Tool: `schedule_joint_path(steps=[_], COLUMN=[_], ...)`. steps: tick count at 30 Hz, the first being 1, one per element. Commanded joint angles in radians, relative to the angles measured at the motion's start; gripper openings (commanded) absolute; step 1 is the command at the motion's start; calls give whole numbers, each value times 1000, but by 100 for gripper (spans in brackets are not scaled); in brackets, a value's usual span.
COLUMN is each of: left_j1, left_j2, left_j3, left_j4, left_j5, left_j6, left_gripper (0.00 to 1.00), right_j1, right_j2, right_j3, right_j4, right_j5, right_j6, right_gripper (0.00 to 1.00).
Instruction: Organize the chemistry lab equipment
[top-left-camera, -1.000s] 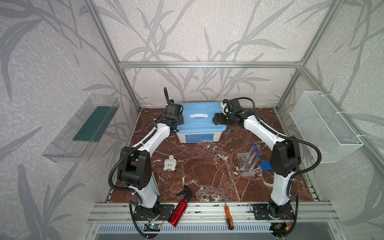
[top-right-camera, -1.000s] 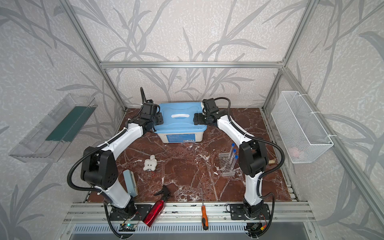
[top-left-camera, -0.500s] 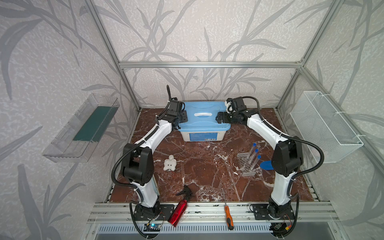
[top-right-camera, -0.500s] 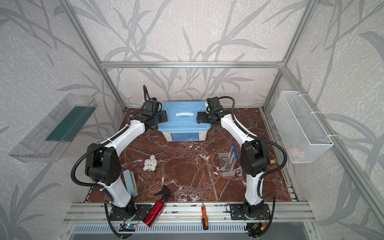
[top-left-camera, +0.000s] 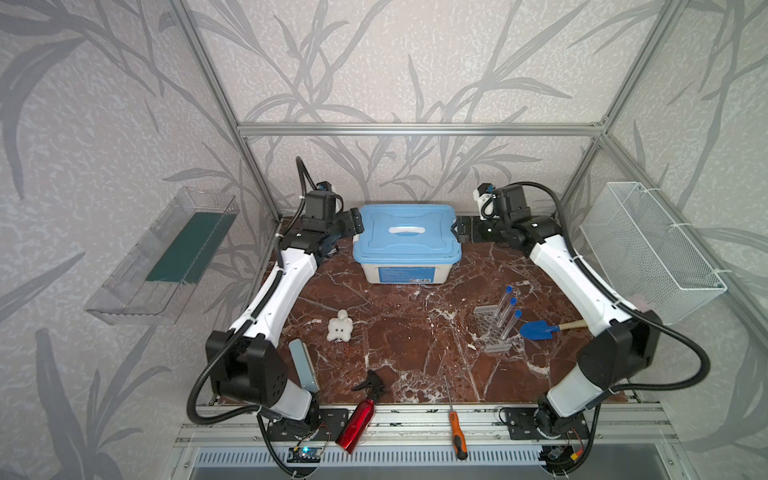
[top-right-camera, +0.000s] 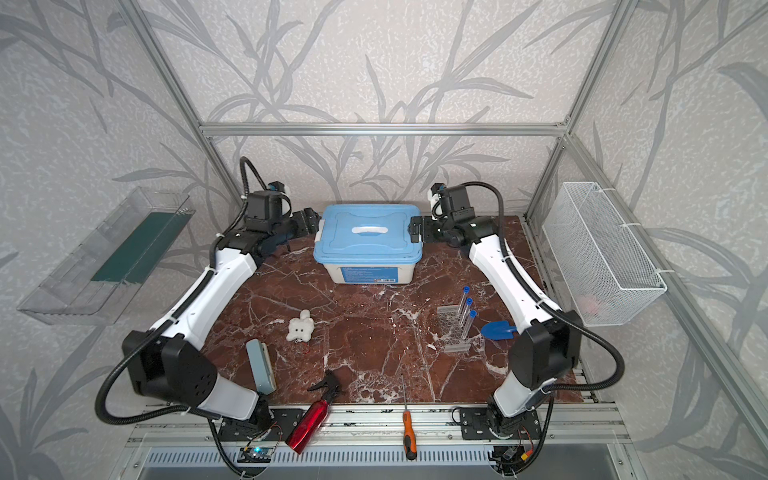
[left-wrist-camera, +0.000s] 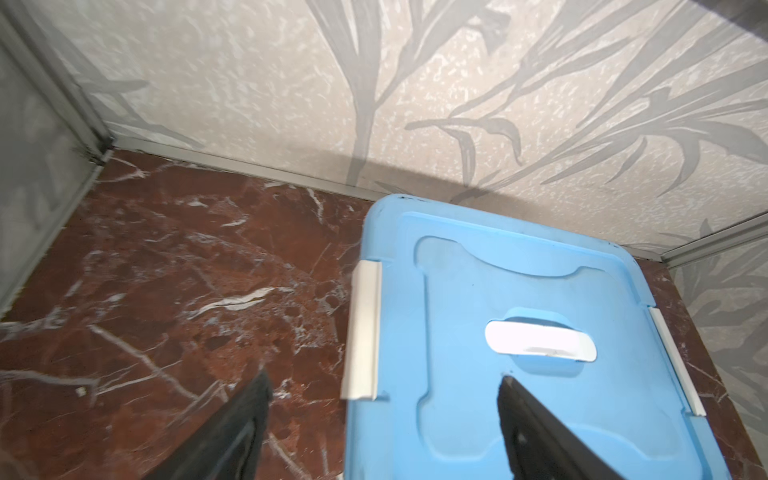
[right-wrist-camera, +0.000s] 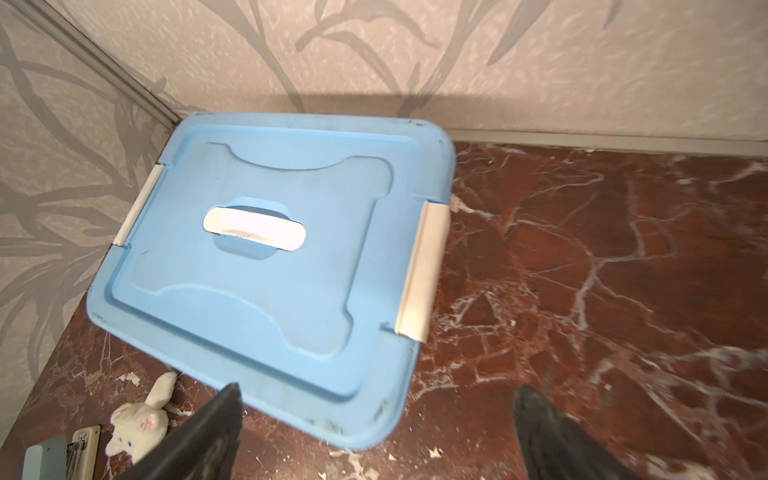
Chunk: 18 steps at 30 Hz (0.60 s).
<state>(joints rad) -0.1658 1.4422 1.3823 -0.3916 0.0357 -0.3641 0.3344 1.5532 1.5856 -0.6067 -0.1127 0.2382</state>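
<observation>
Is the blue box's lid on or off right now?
On: the blue lid sits flat on the white tub. Whether its side latches are clipped, cannot tell.

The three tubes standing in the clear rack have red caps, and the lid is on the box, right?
Not quite: the three tubes standing in the clear rack have blue caps, not red. Both top views show it. The lid is on the box, as you said.
</observation>
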Motion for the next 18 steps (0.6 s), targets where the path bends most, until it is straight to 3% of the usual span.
schedule_joint_path(steps=[1,5,9,13,18], left_j1=[19,65,69,103,116], left_j2=[-85,-180,-244,-221,-201], left_j3=[-137,-289,-426,-455,-501], left_j4=[10,38,100,94,142], left_j5=[-27,-57,-173,-228,-379], left_j6=[10,-8,-32,-62,-1], left_gripper=[95,96,96,96,97], right_j1=[-36,-135,-263,-374,-384], right_j2=[-129,-267,-369,-364,-323], right_j3=[-125,-279,-494,-588,-664], right_j4=[8,3,110,167,265], right_j5=[45,59,133,129,208], right_j6=[-32,-9,48,94,41], right_gripper=[99,99,99,99,96])
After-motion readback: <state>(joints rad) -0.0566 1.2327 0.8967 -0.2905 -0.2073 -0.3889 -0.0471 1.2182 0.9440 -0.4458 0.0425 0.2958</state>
